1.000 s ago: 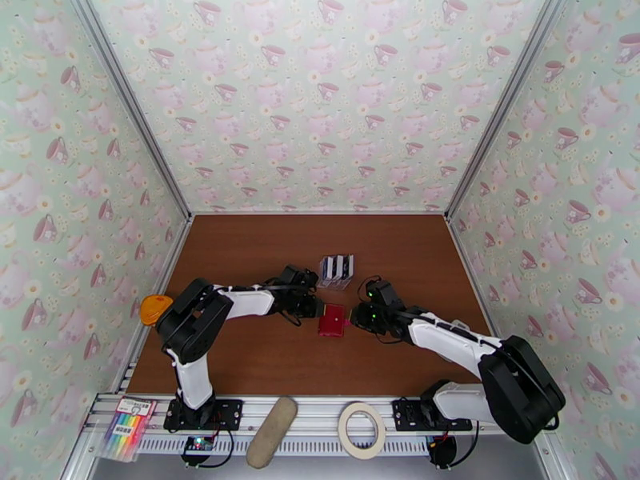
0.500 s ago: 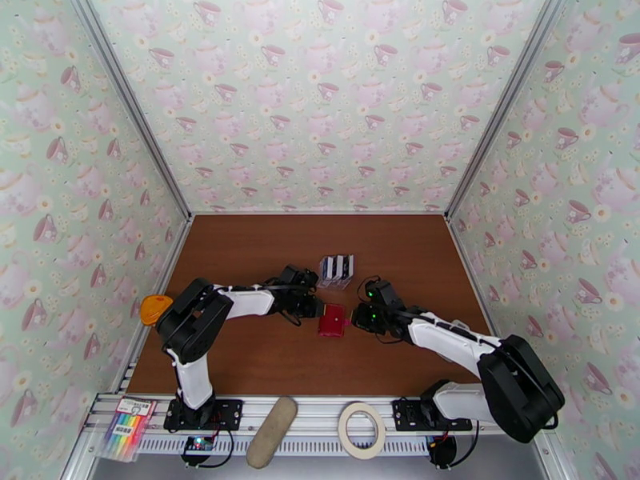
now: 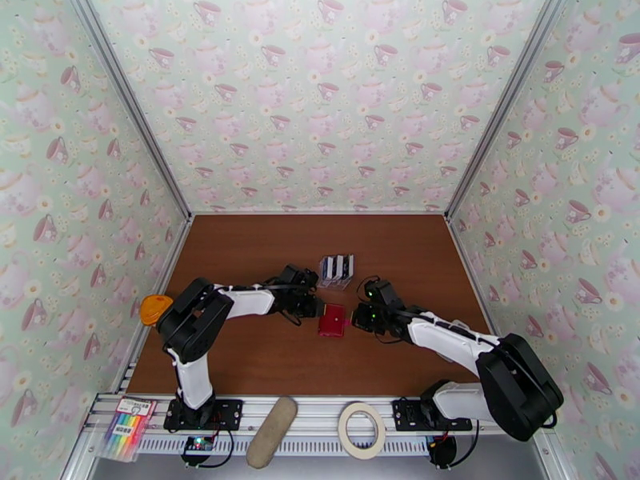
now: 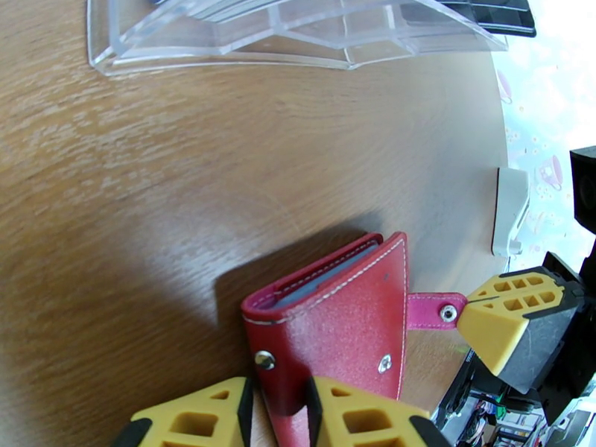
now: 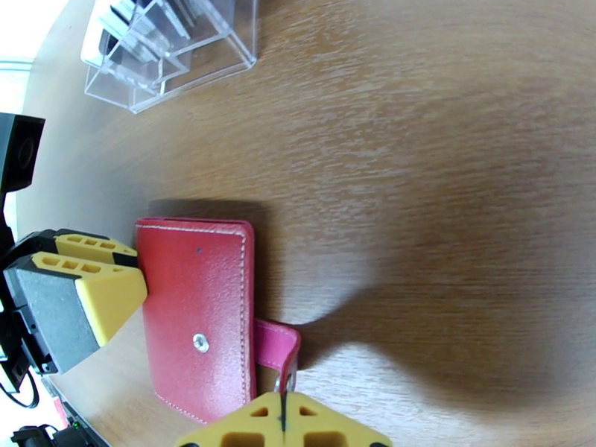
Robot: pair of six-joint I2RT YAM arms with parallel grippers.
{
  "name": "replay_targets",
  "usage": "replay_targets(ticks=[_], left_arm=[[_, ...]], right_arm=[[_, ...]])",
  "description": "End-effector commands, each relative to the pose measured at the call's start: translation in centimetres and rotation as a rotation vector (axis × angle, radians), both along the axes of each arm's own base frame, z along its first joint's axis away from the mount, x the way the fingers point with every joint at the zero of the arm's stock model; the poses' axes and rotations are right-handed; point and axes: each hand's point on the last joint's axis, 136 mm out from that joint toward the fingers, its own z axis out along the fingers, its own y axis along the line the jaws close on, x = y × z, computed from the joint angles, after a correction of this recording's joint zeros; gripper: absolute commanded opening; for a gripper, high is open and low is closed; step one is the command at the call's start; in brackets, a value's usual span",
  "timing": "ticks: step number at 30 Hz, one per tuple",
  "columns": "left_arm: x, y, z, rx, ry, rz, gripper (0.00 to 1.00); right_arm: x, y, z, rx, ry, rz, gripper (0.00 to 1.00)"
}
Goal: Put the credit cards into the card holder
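The red card holder (image 3: 332,320) lies closed on the brown table, between the two grippers. My left gripper (image 4: 279,415) is shut on its left edge, one yellow finger (image 4: 195,417) on each side. My right gripper (image 5: 283,422) is shut on the pink snap tab (image 5: 274,346) that sticks out of the holder (image 5: 197,314). A grey-blue card edge (image 4: 322,281) shows inside the holder (image 4: 335,329). More credit cards (image 3: 337,267), black and white, stand in a clear acrylic rack (image 4: 246,31) just behind it.
An orange object (image 3: 154,308) sits at the table's left edge. On the front rail lie a marker pack (image 3: 126,428), a beige oblong object (image 3: 272,431) and a tape roll (image 3: 361,430). Patterned walls close in three sides.
My right gripper's fingers have closed onto the snap tab. Both arms and the card holder stay where they were.
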Motion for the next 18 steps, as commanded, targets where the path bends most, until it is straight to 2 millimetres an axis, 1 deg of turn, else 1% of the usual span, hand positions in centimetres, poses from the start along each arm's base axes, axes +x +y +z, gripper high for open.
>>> replay_targets(ticks=[1,8,12,18], left_arm=[[-0.2,0.3,-2.0,0.035,0.037,0.006,0.27],[-0.3,0.3,-2.3,0.04,0.049,0.007,0.27],[-0.4,0.3,-2.4,0.037,0.058,0.005,0.27],[-0.6,0.0,-2.8,0.03,0.08,0.004,0.27]], right_arm=[[1.0,1.4,1.9,0.059,-0.036,0.033,0.0],[1.5,2.8,2.1,0.051,-0.029,0.065,0.0],[1.7,3.3,1.7,0.032,-0.018,0.078,0.0],[1.7,4.1,1.8,0.027,-0.012,0.104,0.0]])
